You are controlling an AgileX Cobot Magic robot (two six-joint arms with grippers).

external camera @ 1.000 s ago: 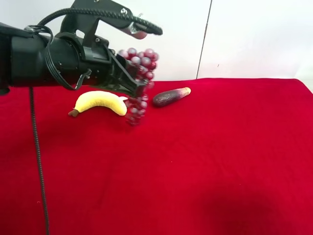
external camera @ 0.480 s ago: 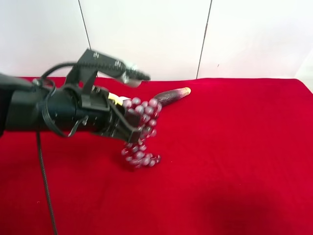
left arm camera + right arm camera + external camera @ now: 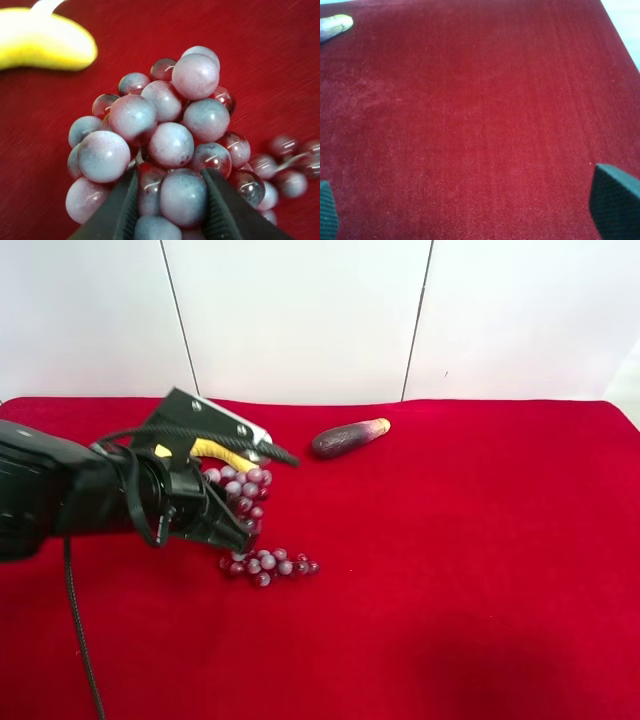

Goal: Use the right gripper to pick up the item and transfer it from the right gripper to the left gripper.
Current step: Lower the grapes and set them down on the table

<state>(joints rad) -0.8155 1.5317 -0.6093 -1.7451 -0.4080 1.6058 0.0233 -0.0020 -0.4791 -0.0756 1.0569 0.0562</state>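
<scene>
A worktop (image 3: pixel 480 570) draped in deep red velvet-like cloth fills the near and middle ground, reaching from the left edge to the right. Its far edge meets a plain white wall (image 3: pixel 300 320) made of flat panels, split by two thin dark vertical seams, one toward the left and one right of centre. Soft, even light falls across the cloth, with a faint darker patch near the front right.

**Three views, one red surface**

The high camera looked down across the surface (image 3: pixel 480 570) toward a white wall. The left wrist camera sat very close behind the grapes (image 3: pixel 165 145), sharing them and the banana (image 3: pixel 45 42) with the high view. The right wrist camera faced mostly bare cloth.
</scene>
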